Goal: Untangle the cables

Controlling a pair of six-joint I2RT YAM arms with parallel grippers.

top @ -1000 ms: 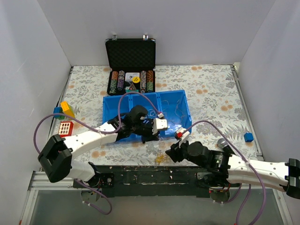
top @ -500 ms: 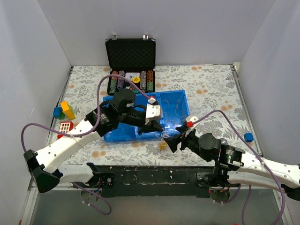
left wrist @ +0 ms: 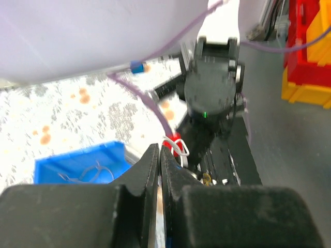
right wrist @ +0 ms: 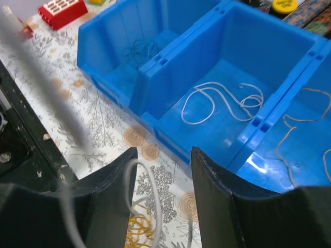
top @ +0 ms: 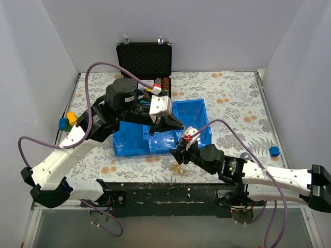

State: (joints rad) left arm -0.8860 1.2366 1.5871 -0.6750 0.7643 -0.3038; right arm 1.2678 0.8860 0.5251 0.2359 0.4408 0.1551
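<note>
Seemingly the pulling-apart step: left gripper [left wrist: 159,152] fully closed, hold unclear; right gripper [right wrist: 163,155] parted, pale cord [right wrist: 154,194] loose between, yellow loops [right wrist: 135,227] just below; next: closing, drawing away.

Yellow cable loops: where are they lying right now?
In the top view, the yellow loops lie on the table just in front of the blue tray's near wall, outside it, right beside the right gripper.

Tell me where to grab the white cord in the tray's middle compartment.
Probably best to take the white cord at its bunched loops, coming straight down: it lies flat on the floor, and the blue tray walls block any sideways approach.
</note>
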